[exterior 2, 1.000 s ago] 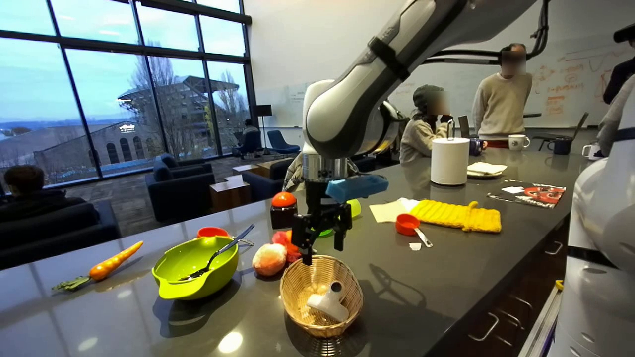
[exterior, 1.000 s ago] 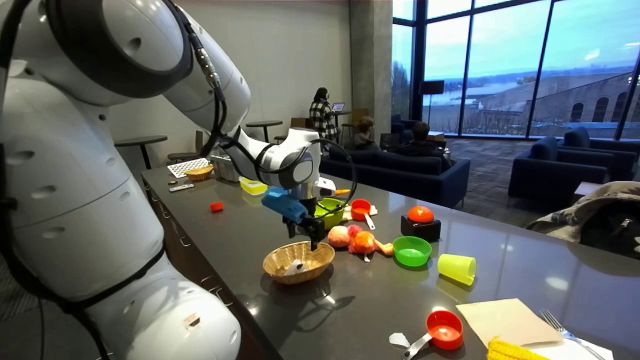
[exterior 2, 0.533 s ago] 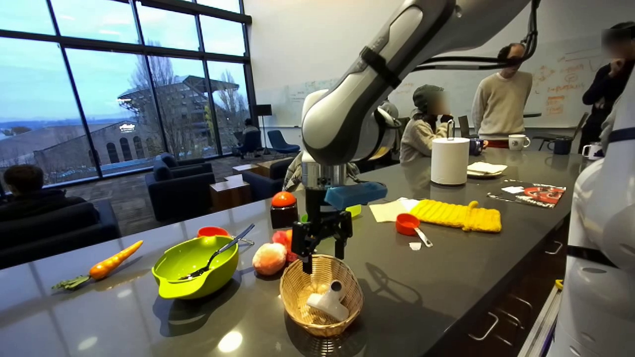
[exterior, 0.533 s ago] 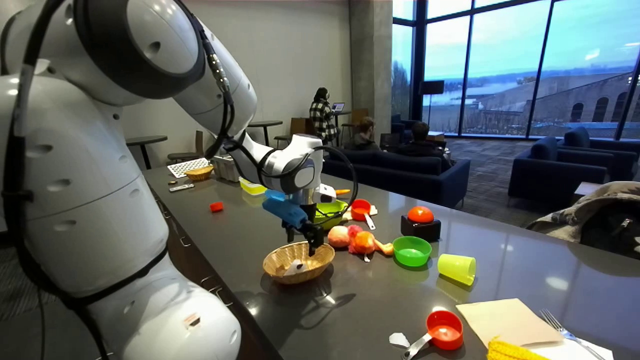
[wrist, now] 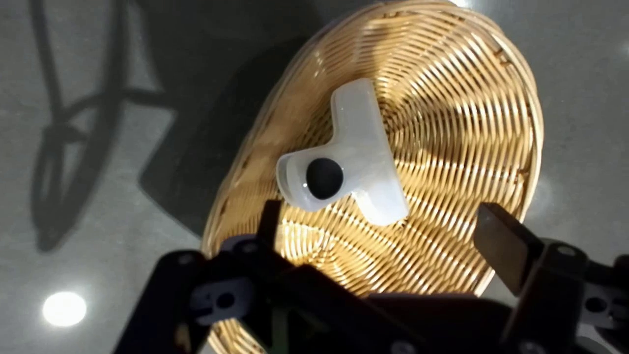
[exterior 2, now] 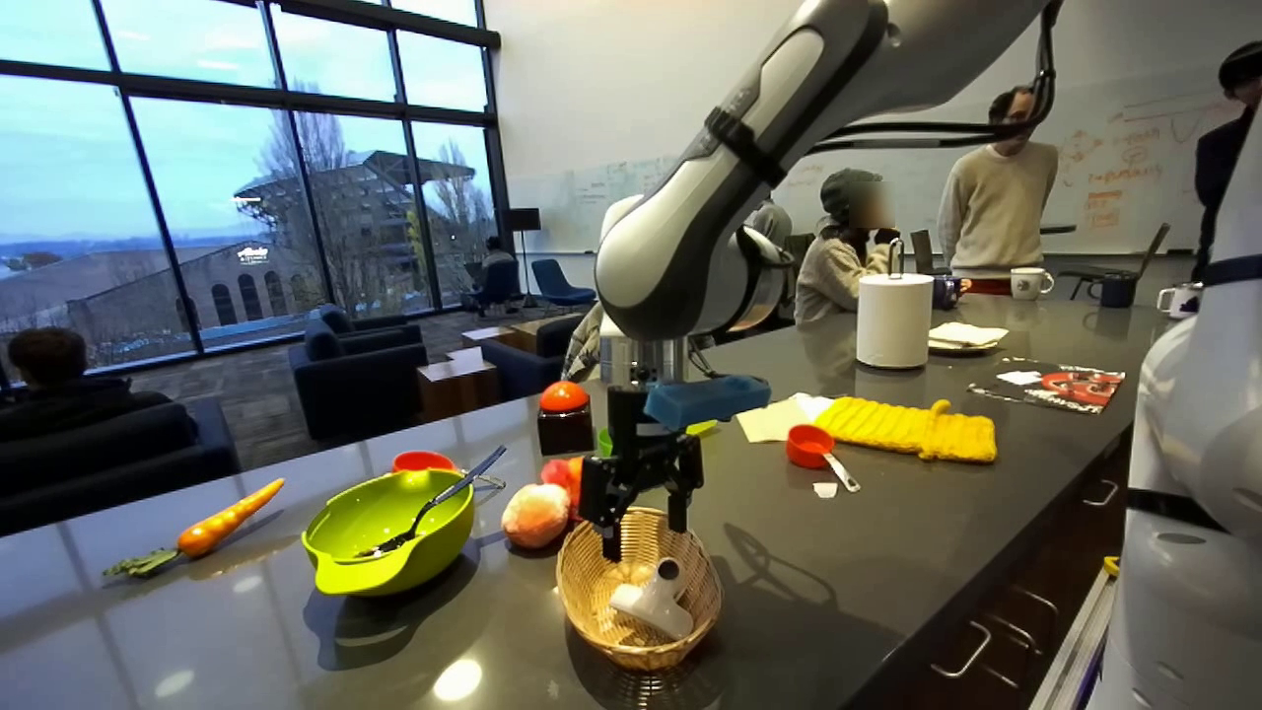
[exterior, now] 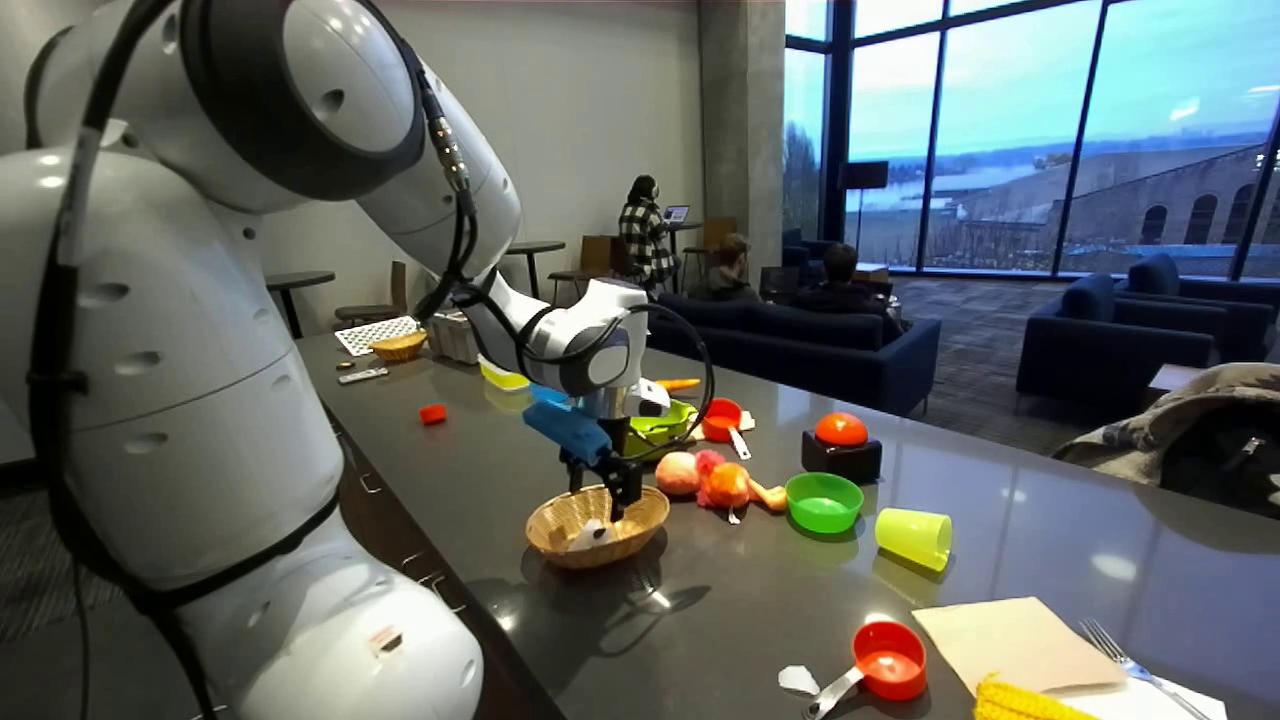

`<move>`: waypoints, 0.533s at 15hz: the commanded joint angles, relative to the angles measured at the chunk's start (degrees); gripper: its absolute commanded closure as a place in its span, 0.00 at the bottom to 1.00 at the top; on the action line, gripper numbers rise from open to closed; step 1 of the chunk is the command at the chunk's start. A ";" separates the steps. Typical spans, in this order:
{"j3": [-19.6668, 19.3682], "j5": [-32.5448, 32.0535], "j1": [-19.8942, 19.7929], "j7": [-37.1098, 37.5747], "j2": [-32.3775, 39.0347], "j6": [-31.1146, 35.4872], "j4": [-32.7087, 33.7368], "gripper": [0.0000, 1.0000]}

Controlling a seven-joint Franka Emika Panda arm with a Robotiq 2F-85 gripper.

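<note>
Currently my gripper [exterior 2: 645,532] hangs low over wicker basket [wrist: 452,152], jaws wide apart, nothing held. White plastic piece [wrist: 361,147] lies inside basket, untouched. Reach looks largely done; grip on piece and any lift, I judge, left.

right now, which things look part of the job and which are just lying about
Probably part of it: tool, open over the basket; wicker basket; white T-shaped piece inside it.

Probably just lying about: carrot; lime bowl; yellow cup on its side; orange-domed button.
</note>
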 commanded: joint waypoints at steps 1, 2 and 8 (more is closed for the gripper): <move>-0.17 2.46 0.87 -1.76 1.08 -0.32 0.13 0.00; -0.10 2.38 0.87 -1.81 1.58 -0.05 0.29 0.00; -0.34 2.55 0.54 -3.26 2.59 0.85 -0.13 0.00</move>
